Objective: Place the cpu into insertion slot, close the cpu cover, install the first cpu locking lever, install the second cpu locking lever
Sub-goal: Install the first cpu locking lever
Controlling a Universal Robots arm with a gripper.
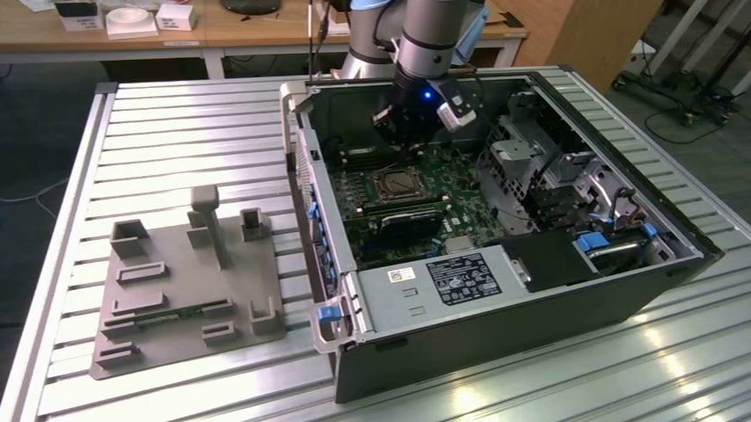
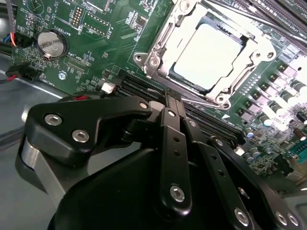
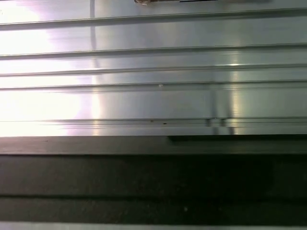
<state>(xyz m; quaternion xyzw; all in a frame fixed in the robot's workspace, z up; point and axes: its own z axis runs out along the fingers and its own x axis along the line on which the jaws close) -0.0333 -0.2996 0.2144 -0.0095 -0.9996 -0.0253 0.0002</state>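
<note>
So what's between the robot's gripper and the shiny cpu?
In the second wrist view, long black memory slots and the cpu cover's silvery edge lie between the gripper and the cpu.

A ribbed silvery aluminium surface (image 1: 176, 114), streaked with light glare, stands on a dark grey floor (image 1: 30, 132), a pale wooden desk (image 1: 258, 33) bearing small white boxes (image 1: 129, 19) behind it and black cables (image 1: 692, 119) at the exterior view's right.

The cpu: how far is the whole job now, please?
Done: the cpu lies in the insertion slot, and the cpu cover looks lowered around it. In hand: the gripper hangs close beside the slot, above the motherboard. Left: perhaps both lever steps; whether anything is latched I cannot tell.
</note>
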